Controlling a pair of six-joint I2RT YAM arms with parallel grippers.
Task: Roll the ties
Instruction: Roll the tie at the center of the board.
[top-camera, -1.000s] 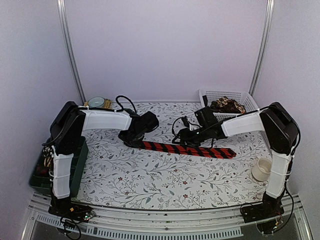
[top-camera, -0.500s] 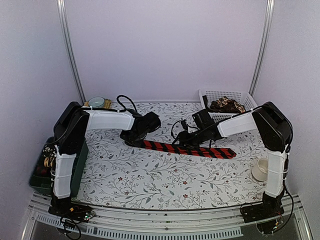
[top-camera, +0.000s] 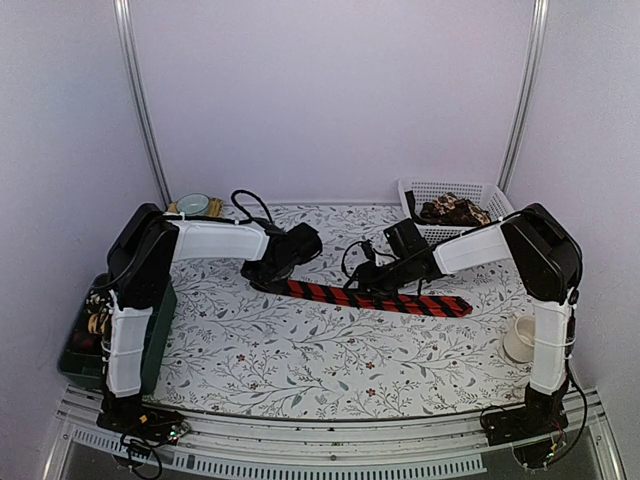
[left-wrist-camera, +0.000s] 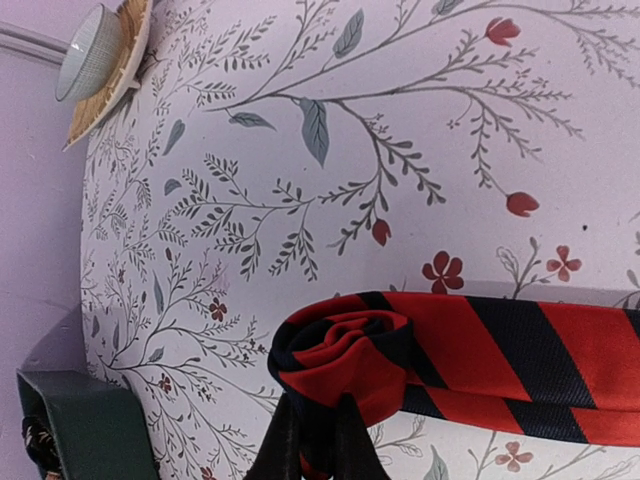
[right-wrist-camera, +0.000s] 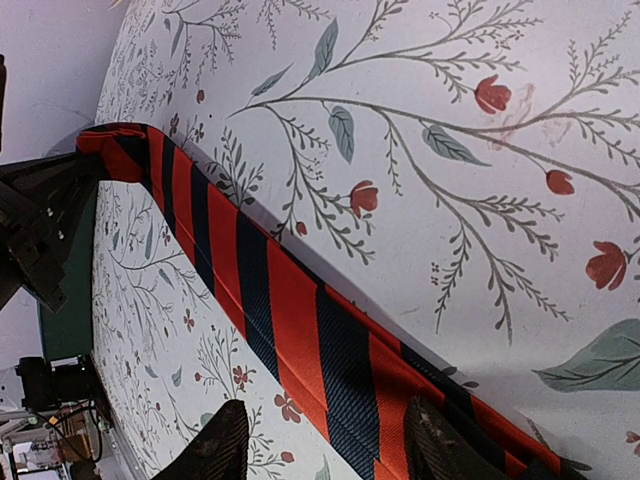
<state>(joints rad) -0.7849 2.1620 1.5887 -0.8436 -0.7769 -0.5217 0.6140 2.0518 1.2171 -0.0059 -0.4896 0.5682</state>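
A table cloth (top-camera: 300, 350) with leaves and little red flowers covers the table. A white basket (top-camera: 440, 187) sits at two o'clock. A white cup (top-camera: 522, 338) stands at four o'clock. A dark green box (top-camera: 160, 315) is at eight o'clock. A small bowl (top-camera: 193, 203) on a straw mat (top-camera: 214, 209) is at eleven o'clock.

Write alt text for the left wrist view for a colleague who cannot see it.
The left tool pinches the coiled end of a red-and-black striped tie, whose flat length runs off right across a floral tablecloth. A small bowl on a woven mat sits upper left.
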